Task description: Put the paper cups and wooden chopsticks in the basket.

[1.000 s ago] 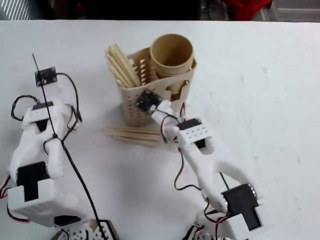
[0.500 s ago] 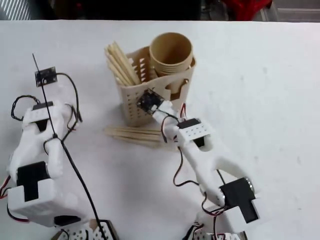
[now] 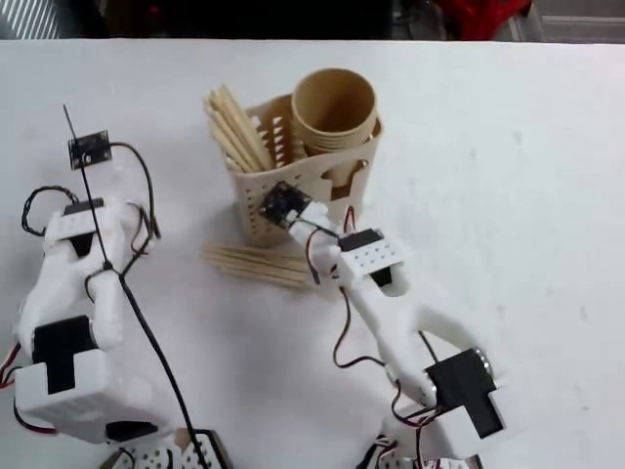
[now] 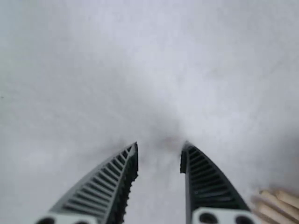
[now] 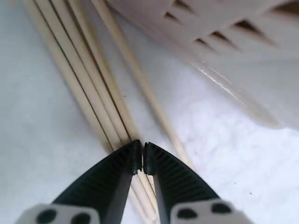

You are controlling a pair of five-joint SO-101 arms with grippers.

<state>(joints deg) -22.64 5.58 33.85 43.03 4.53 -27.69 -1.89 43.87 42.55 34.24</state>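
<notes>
Found the loose chopsticks flat on the tabletop, just at 6 o'clock of the basket. Noted their long axis running from 9 to 3 o'clock in the high view, roughly parallel to the basket's near wall. Recorded the paper cups stacked inside the basket at its 1 o'clock corner, with more chopsticks standing in its 10 o'clock corner.

Found the right tool pressed together at the tips, directly above the loose bundle near its 3 o'clock end. Seen nothing clamped between the tips; could not tell whether they touch the wood. Found the left tool spread over bare tabletop, well apart at 9 o'clock of the bundle.

Judged the right arm the nearer by far. Judged the closing line to lie roughly across the sticks, which suits a pinch. Advised spreading the tips before dropping onto the bundle, then lifting toward 12 o'clock to clear the basket rim.
</notes>
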